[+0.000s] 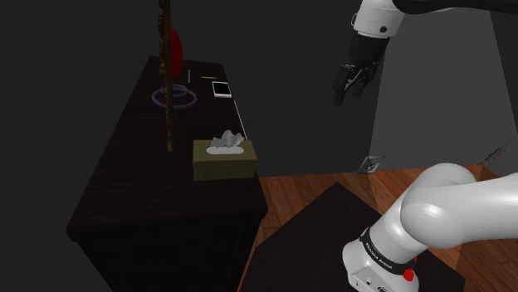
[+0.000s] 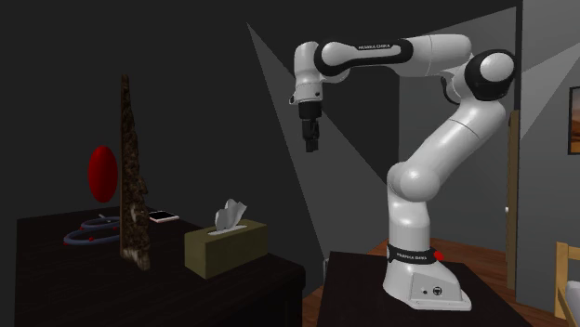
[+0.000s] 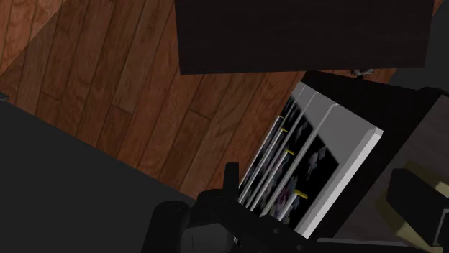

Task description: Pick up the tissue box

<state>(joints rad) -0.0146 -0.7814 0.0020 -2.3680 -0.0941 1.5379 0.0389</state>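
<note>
- Dim room with a wood floor point(image 1: 311, 184); a dark table point(image 1: 124, 195) stands at the shoulder view's left, and the arm's stand point(image 1: 307, 240) is at its lower right.
- The tissue box point(image 1: 224, 158) sits upright on the table, close to the edge that faces the stand. It is olive-tan, with a white tissue poking out of the top.
- A tall dark ornament point(image 1: 167, 75) rises just to the left of the box, near it but apart. A phone point(image 1: 221, 89) lies farther back.
- The gripper point(image 1: 349, 90) hangs high in the air, tilted downward. It is well apart from the box and over the floor, not the table.
- Whether the jaws are spread or pressed together cannot be told in this light.
- Step in hand, as I judge it: the reach toward the box has not begun, and the box is untouched.
- The next move calls for swinging the gripper across until it is above the box, with the jaws spread wide enough to straddle its narrower sides.
- It should then come straight down, keeping clear of the ornament and the tissue tuft.
</note>
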